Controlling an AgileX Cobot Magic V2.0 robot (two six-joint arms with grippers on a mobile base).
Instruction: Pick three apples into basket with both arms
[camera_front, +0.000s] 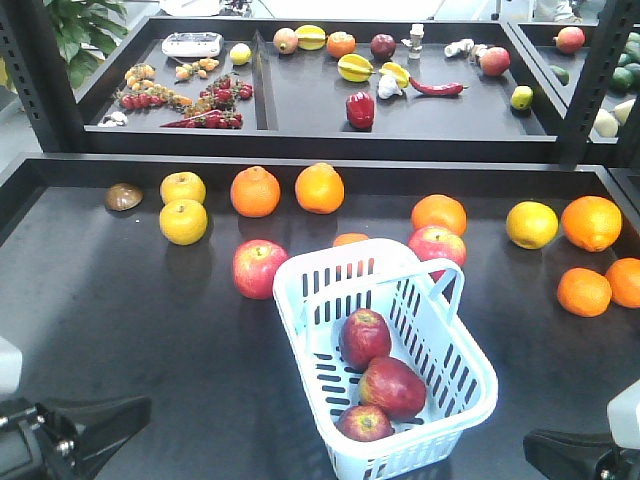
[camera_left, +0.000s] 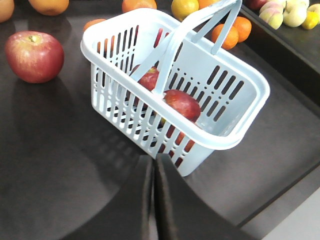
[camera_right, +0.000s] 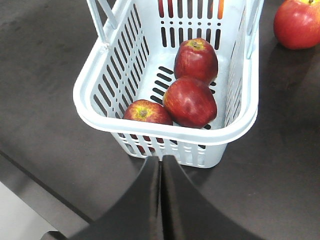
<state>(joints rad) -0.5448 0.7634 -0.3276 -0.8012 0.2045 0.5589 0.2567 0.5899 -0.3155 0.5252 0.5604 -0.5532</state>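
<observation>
Both hands, left (camera_left: 154, 165) and right (camera_right: 161, 165), pressed together and empty just short of the basket (camera_right: 165, 131) holding three apples (camera_right: 189, 101); reaching forward could shove it.

Front view: left claw (camera_front: 75, 435) cut off at the 7 o'clock corner, right claw (camera_front: 580, 455) cut off at 5 o'clock; fingertips unreadable there. An orange (camera_front: 350, 240) sits mostly hidden behind the basket (camera_front: 300, 300) far rim, at 12 o'clock from it. Left wrist view: apples (camera_left: 182, 103) partly screened by the slotted wall and handle; third not discernible. Oranges at the top edge cropped. Right wrist view: brighter red apple (camera_right: 297, 22) clipped at the 1 o'clock corner. Back shelf items (camera_front: 215, 105) small but clear enough to name.
</observation>
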